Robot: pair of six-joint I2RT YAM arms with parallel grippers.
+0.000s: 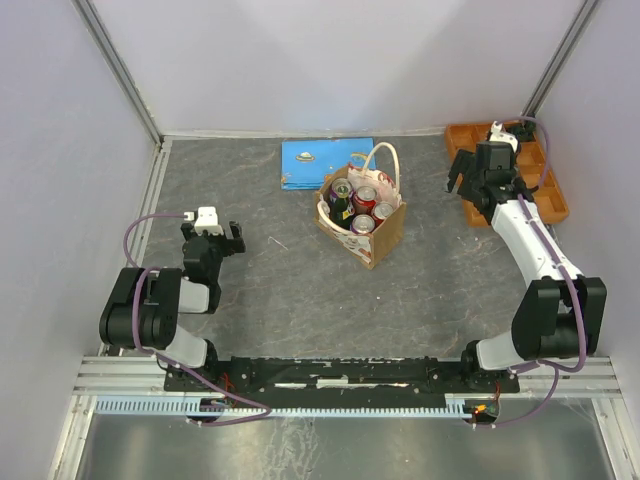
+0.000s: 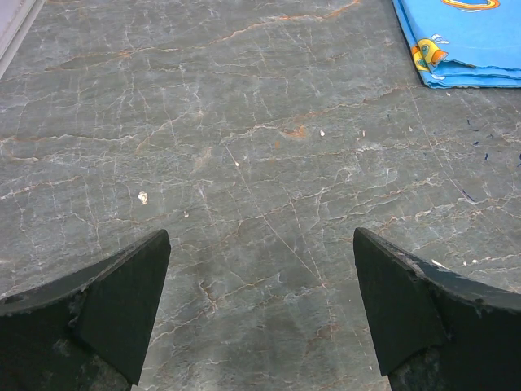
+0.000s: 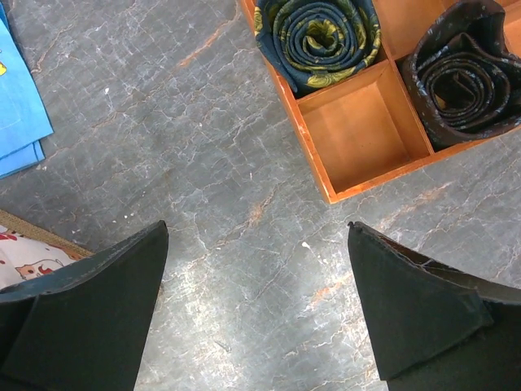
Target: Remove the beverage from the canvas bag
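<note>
The tan canvas bag (image 1: pixel 380 232) with cream looped handles stands upright mid-table in the top view, holding several beverage cans (image 1: pixel 364 197) and a dark bottle. A corner of the bag (image 3: pixel 24 244) shows at the left edge of the right wrist view. My left gripper (image 1: pixel 221 237) is open and empty over bare table, well left of the bag; its view (image 2: pixel 260 244) shows only the grey surface between the fingers. My right gripper (image 1: pixel 457 178) is open and empty, right of the bag, by the orange tray's near corner (image 3: pixel 330 194).
A folded blue cloth (image 1: pixel 318 163) lies behind the bag; it also shows in the left wrist view (image 2: pixel 464 41) and the right wrist view (image 3: pixel 16 122). An orange compartment tray (image 1: pixel 555 200) with rolled neckties (image 3: pixel 317 31) sits at the back right. White walls enclose the table.
</note>
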